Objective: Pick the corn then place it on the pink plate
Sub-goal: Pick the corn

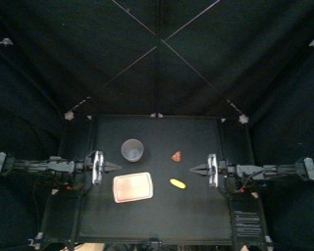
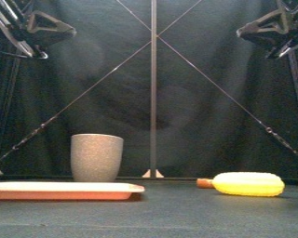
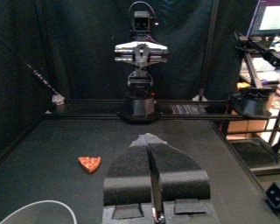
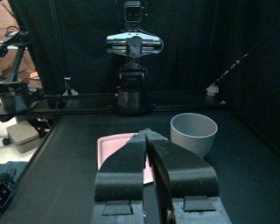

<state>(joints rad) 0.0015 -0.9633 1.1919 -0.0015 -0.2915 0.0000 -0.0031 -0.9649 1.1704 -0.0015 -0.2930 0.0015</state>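
Plainly, corn [image 1: 179,182] lies between right gripper [image 1: 206,173] and pink plate [image 1: 132,187] — touching neither.

— What stands on the table [image 1: 160,221] besides the job's own things?

— A tall grey speckled cup [image 1: 132,149], upright, mouth open to the top. It is near the tip of the left pincer [image 1: 103,169], a little further back and toward the middle.

— Anything else?

— A small reddish-brown wedge-shaped toy [image 1: 179,155], lying flat. It sits between the two pincers, nearer the right pincer [image 1: 207,169] and slightly further back than its tip.

— Do the cup and the toy touch?

— No, they stand apart.
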